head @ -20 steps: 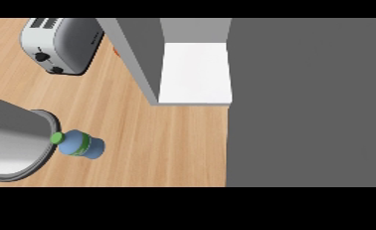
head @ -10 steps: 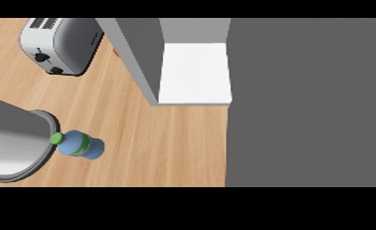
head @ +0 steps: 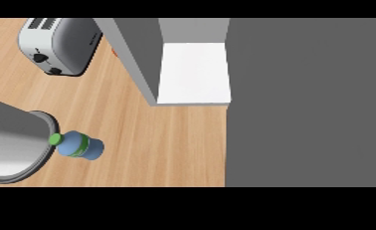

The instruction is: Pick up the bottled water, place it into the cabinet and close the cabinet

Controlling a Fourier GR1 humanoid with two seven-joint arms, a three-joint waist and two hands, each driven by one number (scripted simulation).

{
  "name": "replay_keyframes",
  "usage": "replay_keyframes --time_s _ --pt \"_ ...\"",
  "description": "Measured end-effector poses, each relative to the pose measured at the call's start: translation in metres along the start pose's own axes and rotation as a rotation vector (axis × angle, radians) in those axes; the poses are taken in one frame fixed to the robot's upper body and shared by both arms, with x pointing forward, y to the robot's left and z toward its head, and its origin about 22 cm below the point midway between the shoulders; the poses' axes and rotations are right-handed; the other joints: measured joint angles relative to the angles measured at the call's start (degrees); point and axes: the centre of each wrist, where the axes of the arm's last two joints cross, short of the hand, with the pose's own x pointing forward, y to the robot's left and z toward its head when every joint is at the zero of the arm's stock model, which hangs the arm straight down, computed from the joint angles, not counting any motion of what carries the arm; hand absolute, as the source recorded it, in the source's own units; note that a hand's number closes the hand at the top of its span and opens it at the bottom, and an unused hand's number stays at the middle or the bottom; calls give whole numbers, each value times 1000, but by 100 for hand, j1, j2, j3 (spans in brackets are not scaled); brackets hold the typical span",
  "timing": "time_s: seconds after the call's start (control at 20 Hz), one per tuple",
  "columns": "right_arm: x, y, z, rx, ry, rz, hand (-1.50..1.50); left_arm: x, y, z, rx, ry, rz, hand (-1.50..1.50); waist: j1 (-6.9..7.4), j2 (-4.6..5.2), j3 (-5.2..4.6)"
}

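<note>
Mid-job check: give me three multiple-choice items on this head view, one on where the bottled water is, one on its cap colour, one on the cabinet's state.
1. Where is the bottled water?
A. inside the cabinet
B. on the counter beside the metal pot
C. on top of the toaster

2. What colour is its cap?
A. green
B. red
C. white

3. What state is the cabinet in?
A. shut
B. open, bare white shelf showing
C. open, bottle on shelf

Answers: 1 B, it touches the pot rim on the wooden counter. 2 A, the cap is green. 3 B, the white shelf shows nothing on it.
</note>
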Motion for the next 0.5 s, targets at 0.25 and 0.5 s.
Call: replay_keyframes --time_s 0.25,0.5 --pt "-1 -2 11 1 -1 0 -150 -8 8 -5 24 32 8 -150 -20 5 -2" --pt "-2 0 21 7 -1 -14 -150 -32 15 -16 54 55 53 -150 -34 10 -5"
